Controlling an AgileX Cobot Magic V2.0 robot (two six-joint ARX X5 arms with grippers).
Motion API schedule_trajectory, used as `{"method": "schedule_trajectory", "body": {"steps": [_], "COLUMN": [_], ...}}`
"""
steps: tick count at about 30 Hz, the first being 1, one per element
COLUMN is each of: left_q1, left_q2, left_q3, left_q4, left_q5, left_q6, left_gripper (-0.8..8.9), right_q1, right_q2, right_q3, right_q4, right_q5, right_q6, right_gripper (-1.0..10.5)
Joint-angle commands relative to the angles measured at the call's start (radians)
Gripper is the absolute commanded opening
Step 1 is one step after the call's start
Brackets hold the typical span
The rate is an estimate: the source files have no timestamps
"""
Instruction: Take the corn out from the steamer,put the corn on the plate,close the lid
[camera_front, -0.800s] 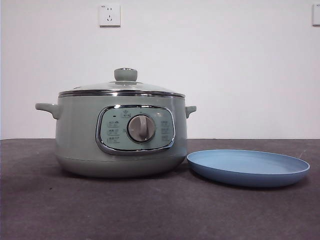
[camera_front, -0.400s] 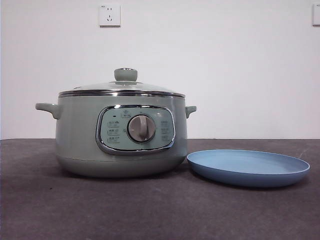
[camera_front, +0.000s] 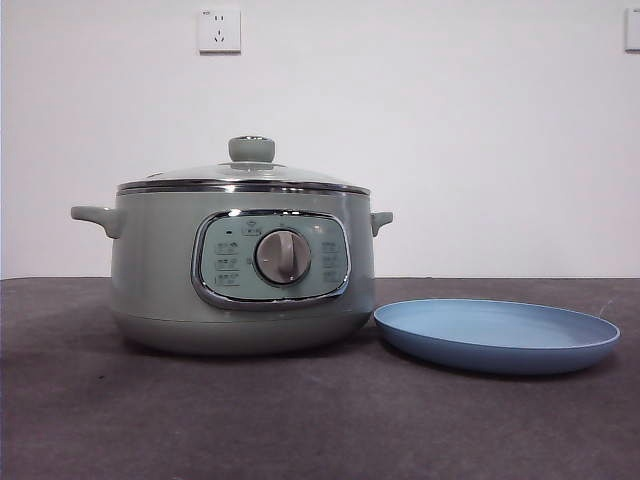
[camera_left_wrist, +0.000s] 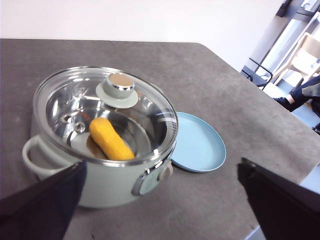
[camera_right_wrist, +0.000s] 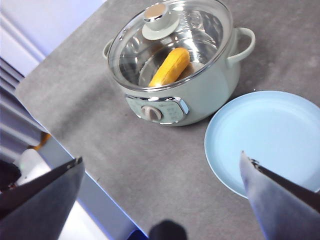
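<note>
The sage-green steamer (camera_front: 240, 275) stands left of centre on the dark table with its glass lid (camera_front: 243, 175) on, green knob (camera_front: 251, 149) on top. Through the lid the yellow corn (camera_left_wrist: 110, 139) lies inside the steel pot; it also shows in the right wrist view (camera_right_wrist: 170, 66). The light-blue plate (camera_front: 496, 335) lies empty right of the steamer, almost touching it. My left gripper (camera_left_wrist: 160, 200) is open, high above and back from the steamer (camera_left_wrist: 100, 150). My right gripper (camera_right_wrist: 160, 200) is open, high above the table beside the plate (camera_right_wrist: 270, 140). Neither gripper shows in the front view.
A white wall with a socket (camera_front: 219, 30) stands behind the table. The table's edge (camera_right_wrist: 75, 165) and the floor beyond it show in the right wrist view. Chairs (camera_left_wrist: 305, 60) stand past the table's far corner in the left wrist view.
</note>
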Motion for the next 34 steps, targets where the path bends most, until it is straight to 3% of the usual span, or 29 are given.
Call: {"method": "schedule_trajectory", "body": {"steps": [1, 8, 14, 23, 34], "left_q1": [-0.024, -0.126, -0.262, -0.412, -0.465], "left_q2": [0.049, 0.256, 0.454, 0.731, 0.932], "left_q3": [0.036, 0.185, 0.284, 0.320, 0.320], "left_q4": [0.043, 0.114, 0.245, 0.466, 0.582], "left_q5": [0.000, -0.091, -0.234, -0.467, -0.549], "left_q6": [0.003, 0.027, 0.039, 0.120, 0.135], "left_gripper": [6.16, 6.15, 6.15, 6.15, 6.15], "right_q1": [0.002, 0.002, 0.002, 0.002, 0.002], "right_q2": [-0.002, -0.002, 0.002, 0.003, 0.003], "right_q3": [0.002, 0.002, 0.002, 0.002, 0.002], "right_q4": [0.003, 0.004, 0.004, 0.003, 0.003], "right_q5": [-0.002, -0.002, -0.002, -0.001, -0.001], "right_q6": [0.000, 0.000, 0.000, 0.000, 0.000], "right_gripper": [6.6, 6.6, 6.6, 6.6, 6.6]}}
